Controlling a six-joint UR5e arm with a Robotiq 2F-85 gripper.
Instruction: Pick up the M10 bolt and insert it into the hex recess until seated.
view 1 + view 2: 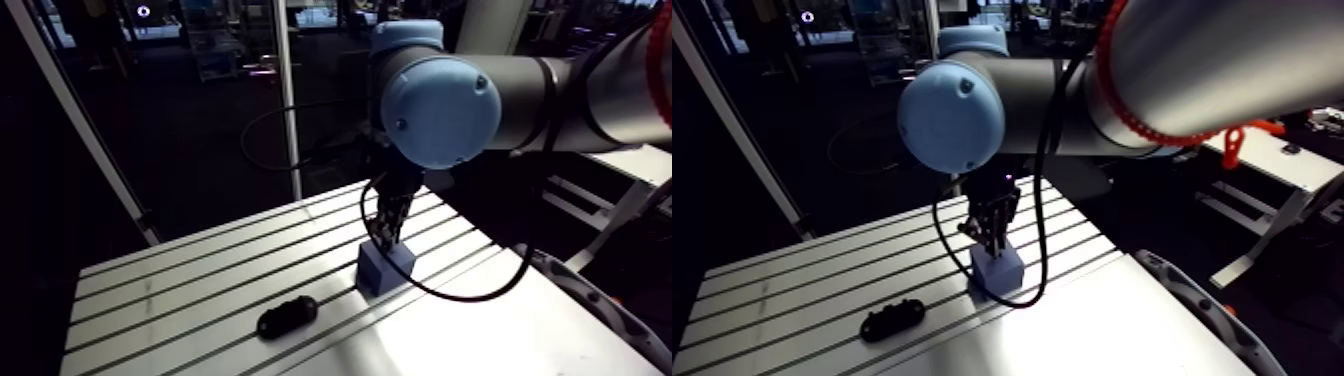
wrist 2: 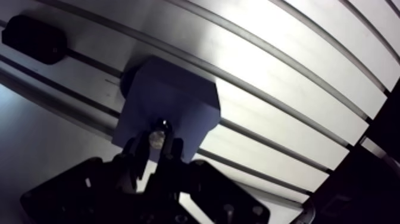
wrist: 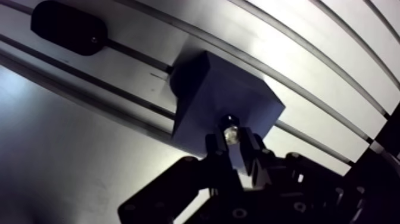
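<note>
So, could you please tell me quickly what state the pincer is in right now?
The pincer is shut on the M10 bolt, over the blue block.

Slotted aluminium table (image 1: 180, 280) carries two things. Blue plastic cube block (image 3: 220, 95) stands near the table's middle, set across two slots. Black oblong rounded piece (image 1: 287, 316) lies to the block's left and nearer the camera in the arm view. It sits along the same slots, apart from the block and not touching it.

Black two-finger gripper (image 3: 232, 143) hangs directly over the block's top face. Small metal bolt (image 3: 230, 132) sits pinched between its fingertips, just above or at that face. Contact with the block cannot be told.
</note>
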